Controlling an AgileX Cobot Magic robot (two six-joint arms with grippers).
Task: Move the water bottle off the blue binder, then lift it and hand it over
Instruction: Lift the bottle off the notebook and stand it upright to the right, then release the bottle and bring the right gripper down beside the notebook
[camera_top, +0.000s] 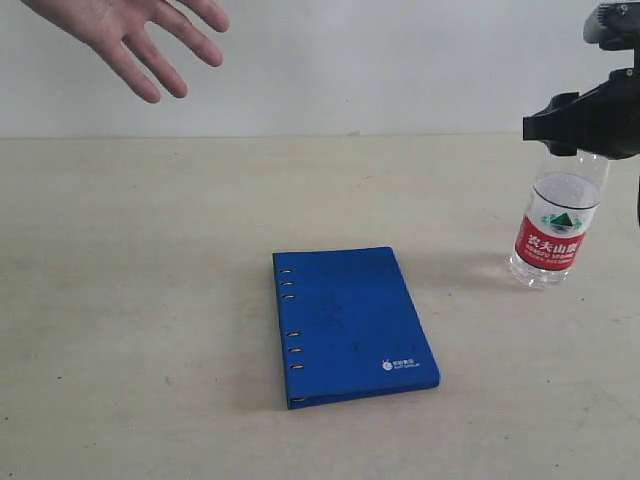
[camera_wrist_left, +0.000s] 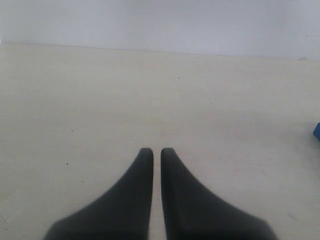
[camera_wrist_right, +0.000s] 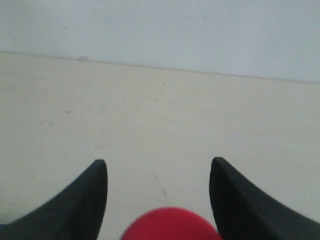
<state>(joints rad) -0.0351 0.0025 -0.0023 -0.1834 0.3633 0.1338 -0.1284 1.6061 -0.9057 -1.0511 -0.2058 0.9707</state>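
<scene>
The water bottle (camera_top: 555, 228), clear with a red-and-white label, stands upright on the table to the right of the blue binder (camera_top: 350, 325), apart from it. The binder lies flat and bare at the table's middle. My right gripper (camera_top: 585, 125) hangs over the bottle's top and hides the cap in the exterior view. In the right wrist view its fingers (camera_wrist_right: 159, 167) are spread wide, and the red cap (camera_wrist_right: 172, 226) shows between them without touching either. My left gripper (camera_wrist_left: 156, 152) is shut on nothing above bare table. A blue corner of the binder (camera_wrist_left: 317, 131) shows at that view's edge.
A person's open hand (camera_top: 140, 35) hovers at the upper left of the exterior view, above the table's far edge. A pale wall runs behind the beige table (camera_top: 150, 300). The left arm does not show in the exterior view.
</scene>
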